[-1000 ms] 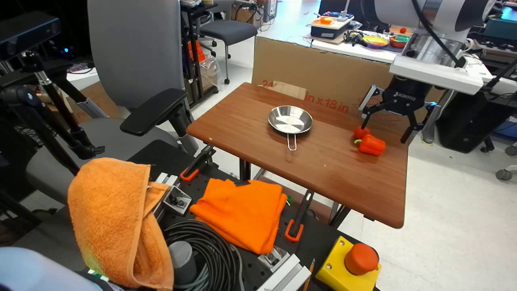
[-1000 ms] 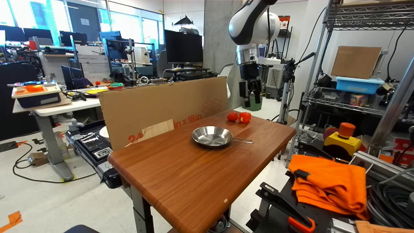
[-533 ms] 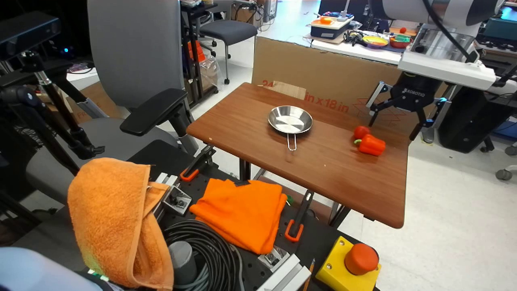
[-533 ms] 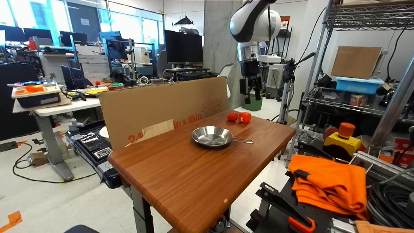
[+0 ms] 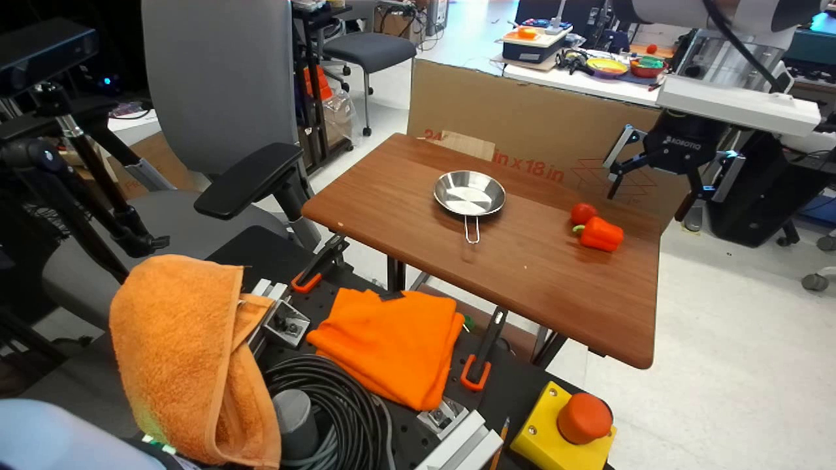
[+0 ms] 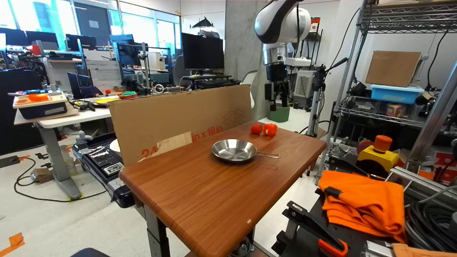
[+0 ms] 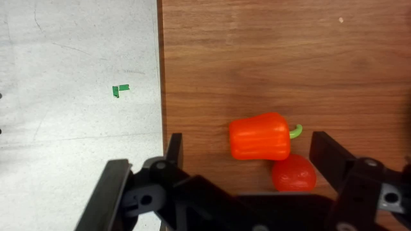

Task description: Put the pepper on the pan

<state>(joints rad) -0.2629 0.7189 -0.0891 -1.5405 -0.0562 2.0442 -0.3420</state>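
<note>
A shiny silver pan (image 5: 469,189) with a short wire handle (image 5: 472,241) is being supported upright by a brown wooden table (image 5: 522,281), its handle being aimed at the near edge in an exterior view. Well apart from the pan, near the table's right end, an orange-red toy pepper (image 5: 601,234) is being borne by the same table, laid on its side with its green stem (image 5: 578,228) being turned left. Just beside it, on the far left side, a smaller round red piece (image 5: 583,212) is being partly hidden by the pepper; whether the two are touching cannot be told. Above the table's far right corner, a black gripper (image 5: 645,207) is being held clear of both, its two fingers (image 7: 329,159) being pointed downward and spread wide apart. In the wrist view, the pepper is being framed below, in the gap between the fingers, while pale floor (image 7: 80,64) with small green strips (image 7: 124,87) is being revealed at the left, past the table edge. In an exterior view, the table's far side is being bordered by an upright, red-printed cardboard sheet (image 5: 522,111); on the near side, a folded orange cloth (image 5: 392,352), a coiled black cable (image 5: 346,391) and a yellow box (image 5: 539,427) with a red button (image 5: 584,416) are being seen.
</note>
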